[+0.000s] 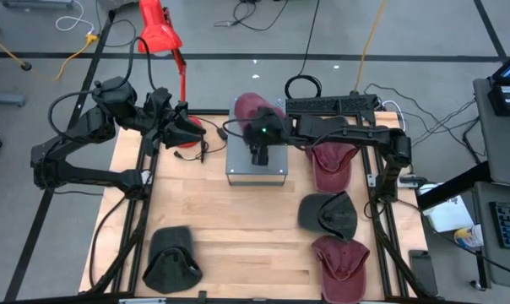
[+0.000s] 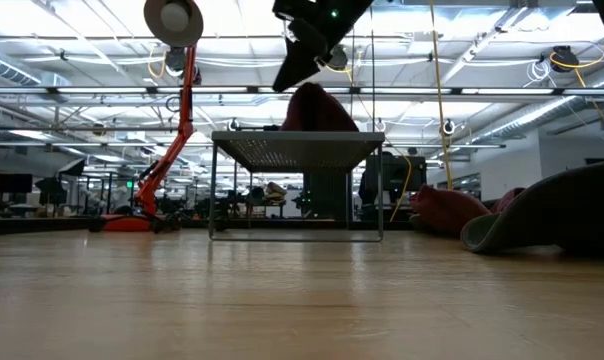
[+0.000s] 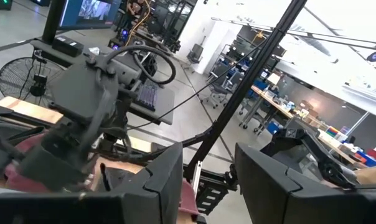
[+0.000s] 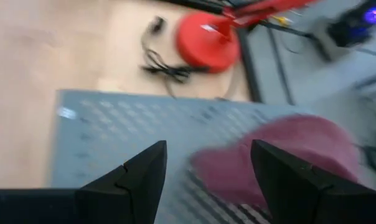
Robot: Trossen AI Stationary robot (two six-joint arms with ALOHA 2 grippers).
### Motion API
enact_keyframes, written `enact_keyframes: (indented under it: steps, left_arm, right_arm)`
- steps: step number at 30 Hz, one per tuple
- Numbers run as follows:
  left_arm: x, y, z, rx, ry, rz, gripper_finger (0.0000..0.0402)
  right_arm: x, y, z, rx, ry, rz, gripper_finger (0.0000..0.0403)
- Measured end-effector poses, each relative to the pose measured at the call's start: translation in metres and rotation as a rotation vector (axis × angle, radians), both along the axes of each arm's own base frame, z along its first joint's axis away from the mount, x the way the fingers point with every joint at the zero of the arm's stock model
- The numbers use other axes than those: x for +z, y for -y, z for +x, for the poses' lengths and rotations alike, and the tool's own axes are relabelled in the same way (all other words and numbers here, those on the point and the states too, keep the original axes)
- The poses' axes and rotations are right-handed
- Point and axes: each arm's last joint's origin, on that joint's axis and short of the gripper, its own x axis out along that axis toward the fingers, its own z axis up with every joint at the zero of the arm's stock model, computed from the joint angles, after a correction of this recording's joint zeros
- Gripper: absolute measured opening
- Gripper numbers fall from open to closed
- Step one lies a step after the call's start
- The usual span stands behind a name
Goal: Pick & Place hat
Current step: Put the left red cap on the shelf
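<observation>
My right gripper [image 4: 203, 180] hangs partly open and empty just above the grey metal stand [image 1: 257, 160], the maroon hat [image 4: 287, 155] lying on the stand just ahead of my fingertips. I'd lift straight up — no dragging the brim. Its long axis seems to run away from me, brim nearest — though blur makes that uncertain.

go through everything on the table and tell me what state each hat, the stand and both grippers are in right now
Maroon cap on grey perforated metal stand: resting, released.
Grey perforated metal stand: upright.
Right gripper: open, above the stand.
Left gripper: open, parked at table's far left edge.
Two maroon caps: on table.
Two dark caps: on table.
</observation>
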Motion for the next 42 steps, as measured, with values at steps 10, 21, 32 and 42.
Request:
enact_keyframes:
  steps: [10,21,32,42]
  left_arm:
    - [0.0,0.0,0.0,0.0,0.0,0.0,0.015]
    - [0.0,-0.008,0.003,0.259,-0.003,-0.015,0.015]
    - [-0.03,-0.033,0.037,0.671,-0.199,-0.2,0.0149]
    - [-0.066,-0.054,0.078,0.904,-0.33,-0.338,0.0149]
  right_arm:
    - [0.032,0.005,-0.011,-0.146,0.221,0.175,0.0226]
    - [0.059,0.083,-0.059,-0.512,0.355,0.164,0.0226]
    - [0.058,0.14,-0.092,-0.638,0.361,0.16,0.0226]
    - [0.058,0.157,-0.104,-0.633,0.314,0.074,0.0226]
